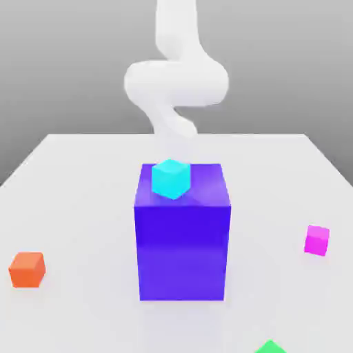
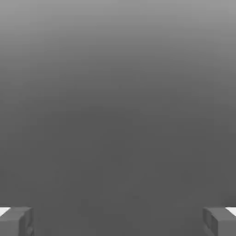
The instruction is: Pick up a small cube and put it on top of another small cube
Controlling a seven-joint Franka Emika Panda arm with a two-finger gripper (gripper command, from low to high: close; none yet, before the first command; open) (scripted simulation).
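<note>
Exterior view: task looks barely begun, judging by the layout. Landmark = big blue-purple block (image 1: 183, 231) mid-table. Small magenta cube (image 1: 317, 240) sits on the white table (image 1: 83, 207), well apart from the block toward the exterior view's right, roughly level w/ the block's lower half in the frame. Nothing on top of it, nothing gripping it. Cyan cube (image 1: 170, 178) rests on the block's top face, near the front edge. Orange cube (image 1: 27, 269) lies on the table well apart from the block, toward the exterior view's left. A green thing (image 1: 270, 347) peeks in at the frame's lower edge, in front of the block and a bit right; too cut off to say more. Robot arm (image 1: 176, 83) rises behind the block, above table level, not near any small cube.

Left to do, as I read it: reach the magenta cube, grab, lift, carry, set it on another small cube. So basically everything.

Hand view: gripper (image 2: 118, 221) spread wide, fingertips (image 2: 16, 221) at opposite edges w/ plain grey between them. Holds nothing, touches nothing.
</note>
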